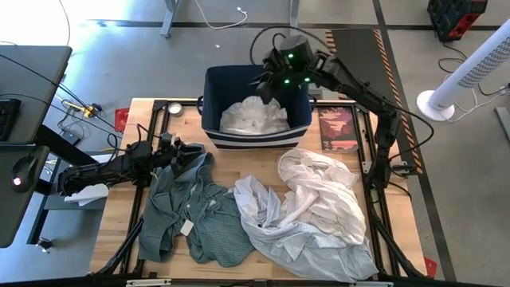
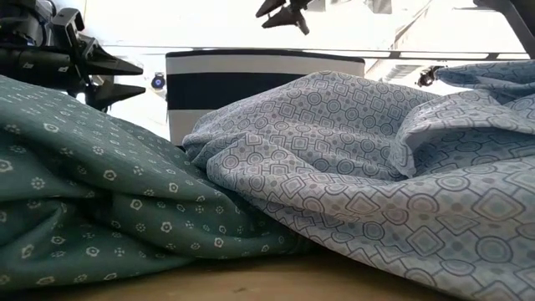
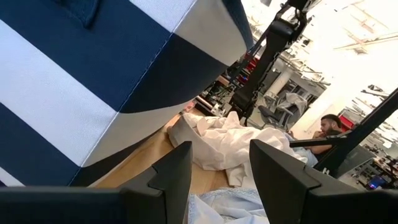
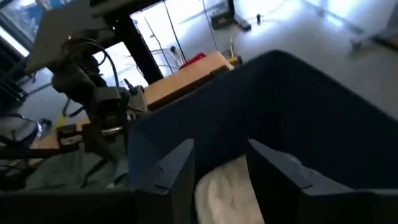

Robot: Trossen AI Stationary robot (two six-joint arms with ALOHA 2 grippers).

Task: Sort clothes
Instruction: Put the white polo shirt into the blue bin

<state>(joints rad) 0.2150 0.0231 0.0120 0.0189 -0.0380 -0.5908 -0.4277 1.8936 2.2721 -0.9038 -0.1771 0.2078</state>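
A white garment (image 1: 253,116) lies inside the navy striped bin (image 1: 213,84) at the table's far middle. A grey-green garment with a small tag (image 1: 195,215) lies near left, a pale blue-grey one (image 1: 295,243) near middle, a cream one (image 1: 323,187) on the right. My right gripper (image 1: 267,82) hangs open and empty above the bin; the white garment shows below its fingers in the right wrist view (image 4: 227,186). My left gripper (image 1: 185,151) is open and empty, level, just above the grey-green garment's far edge, left of the bin.
A dark red book or box (image 1: 339,127) lies right of the bin. A metal frame (image 1: 151,135) runs along the table's edges. Bare wood (image 1: 119,215) shows at the near left. A person sits in the room beyond (image 3: 326,127).
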